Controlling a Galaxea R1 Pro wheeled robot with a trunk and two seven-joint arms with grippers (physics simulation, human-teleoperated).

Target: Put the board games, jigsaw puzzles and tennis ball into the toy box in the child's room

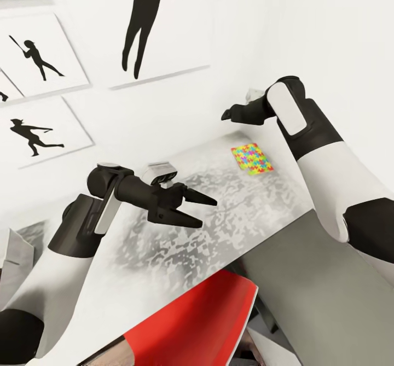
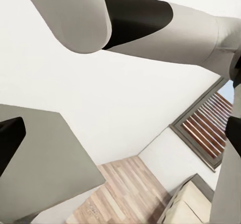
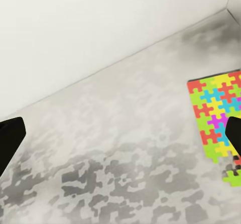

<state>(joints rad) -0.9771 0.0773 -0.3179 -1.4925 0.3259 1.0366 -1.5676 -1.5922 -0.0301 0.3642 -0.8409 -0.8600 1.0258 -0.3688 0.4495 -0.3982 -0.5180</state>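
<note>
One jigsaw puzzle (image 1: 251, 158), a flat slab of bright interlocking pieces, lies on the mottled pale table (image 1: 219, 234) near the far right corner by the wall. My right gripper (image 1: 227, 113) hovers open above the table's back edge, just left of and beyond the puzzle. In the right wrist view the puzzle (image 3: 218, 121) lies beside one dark fingertip (image 3: 235, 133), with nothing between the fingers. My left gripper (image 1: 203, 211) is open and empty over the table's middle. A light grey sloping wall (image 1: 13, 262) at the far left edge may be the toy box.
A red chair (image 1: 202, 322) is tucked under the table's near edge. A lower dark-grey-topped cabinet (image 1: 323, 289) adjoins the table on the right. Black sports-silhouette prints (image 1: 41, 59) hang on the white wall behind. Wood-plank floor (image 2: 125, 189) lies beyond the cabinet.
</note>
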